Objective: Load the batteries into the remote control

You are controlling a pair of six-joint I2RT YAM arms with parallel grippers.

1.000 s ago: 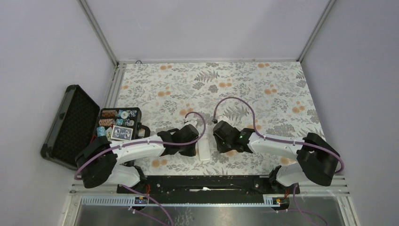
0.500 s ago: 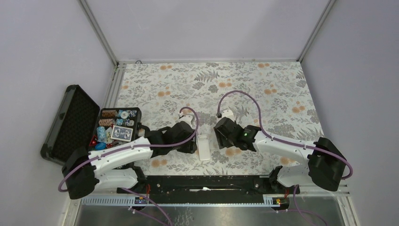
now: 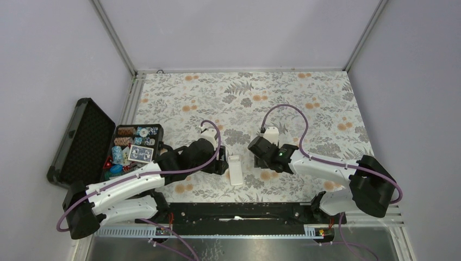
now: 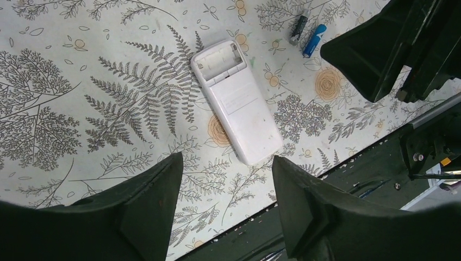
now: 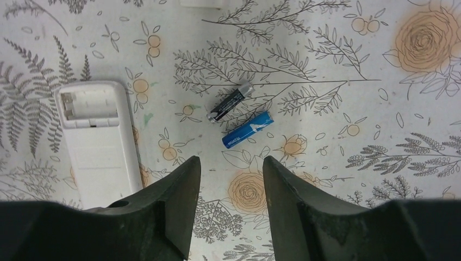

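The white remote control (image 4: 236,100) lies back up on the flowered cloth, its battery bay (image 4: 219,58) uncovered and empty. The remote control (image 5: 100,144) also shows at the left of the right wrist view, and from above it (image 3: 235,169) lies between the two grippers. The batteries rest side by side on the cloth to its right, a dark one (image 5: 231,101) and a blue one (image 5: 248,129). My left gripper (image 4: 225,160) hovers open to the left of the remote, holding nothing. My right gripper (image 5: 231,163) is open just short of the blue battery, also empty.
A black case (image 3: 81,144) lies open off the cloth's left edge, its tray (image 3: 159,130) full of poker chips and a card deck. The black base rail (image 3: 234,209) runs along the near edge. A small white piece (image 5: 200,2) shows at the right wrist view's top edge.
The left gripper has opened from nearly shut and drawn slightly left of the remote. The right gripper has shifted right and away, its jaws now wider than a second ago.
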